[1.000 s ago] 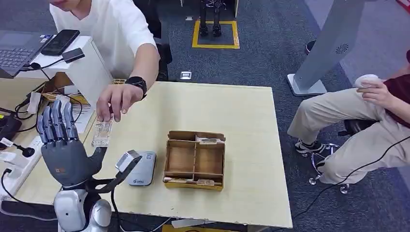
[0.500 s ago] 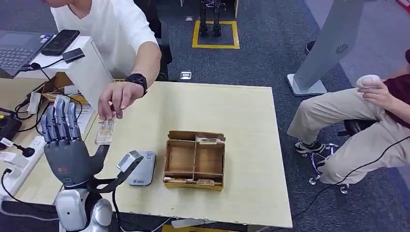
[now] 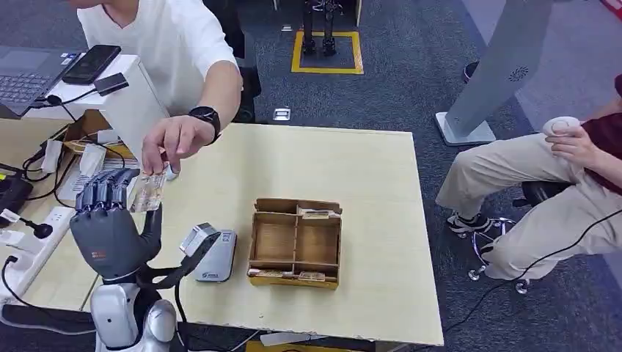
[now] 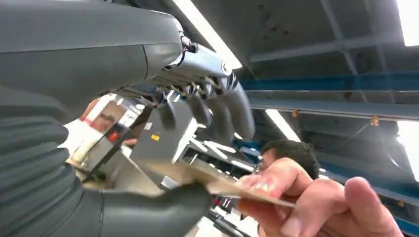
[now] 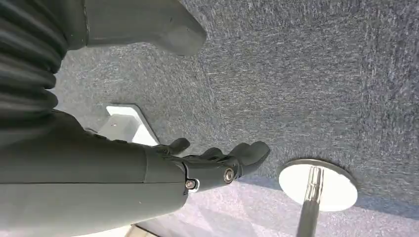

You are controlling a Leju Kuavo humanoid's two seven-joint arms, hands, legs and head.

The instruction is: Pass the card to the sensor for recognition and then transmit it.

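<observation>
Left hand: the left hand [image 3: 111, 220] stood raised over the pale wooden worktop [image 3: 367, 191] edge, fingers curled onto the thin clear card [image 3: 147, 192].
Card: a person's hand [image 3: 170, 145] also pinched its far end.
Sensor: the small grey card reader [image 3: 216, 255] lay just right of that hand.
Box: the brown divided wooden box [image 3: 296, 242] sat beyond the reader.
Right hand: the right hand [image 5: 207, 163] hung above grey carpet, fingers loosely apart, holding nothing.

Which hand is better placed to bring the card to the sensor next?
Left. The left hand is raised over the table, fingers closing on the card that the person's hand also holds, and the sensor lies just beside it. The right hand hangs over the floor.
</observation>
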